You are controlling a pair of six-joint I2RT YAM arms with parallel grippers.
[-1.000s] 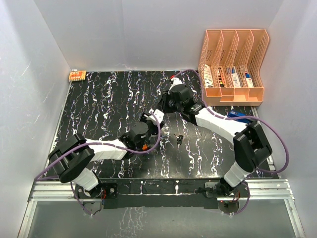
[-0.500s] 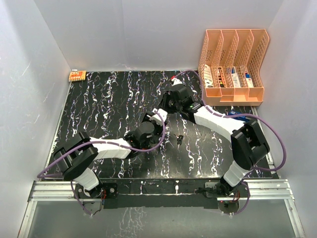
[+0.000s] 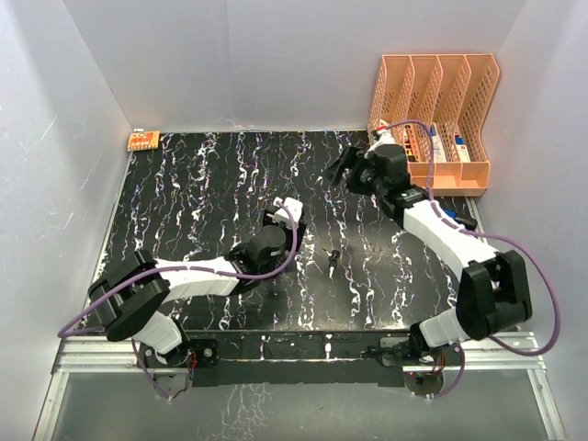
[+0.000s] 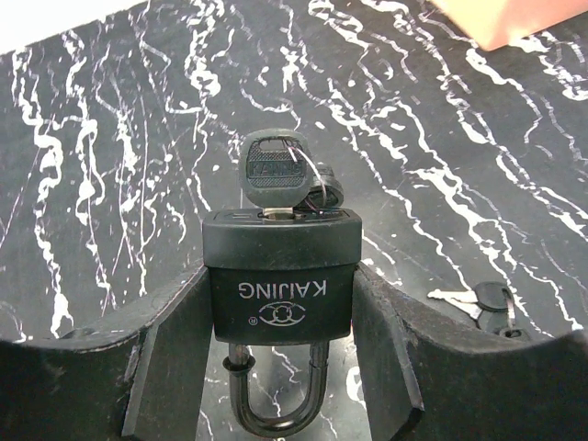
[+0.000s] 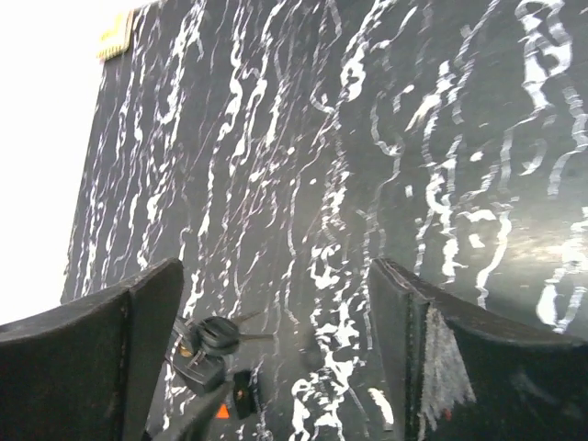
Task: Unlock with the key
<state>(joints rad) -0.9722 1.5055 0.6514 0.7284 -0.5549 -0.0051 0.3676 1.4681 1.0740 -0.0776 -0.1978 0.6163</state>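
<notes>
Padlock [image 4: 280,276]: black, gripped between the left fingers [image 4: 170,367]; both flanks touch the finger faces, and the keyway end points away from the wrist.
Key [image 4: 274,175]: black-headed, standing in the keyway just beyond the fingertips.
Second key [image 4: 323,193]: hangs on the same ring, right behind the first.
Shackle [image 4: 276,409]: its bow points back toward the wrist, deep between the fingers; I cannot tell whether it is locked or sprung.
Left fingers: clenched on the padlock.
Right fingers [image 5: 92,354]: released and spread wide, with keys and bare desk [image 5: 303,138] showing between them; well apart from the left fingers and near the orange rack [image 3: 432,92].
Spare keys [image 4: 482,299]: flat on the desk, off to the right of the left fingers, touching neither pair of fingers.
</notes>
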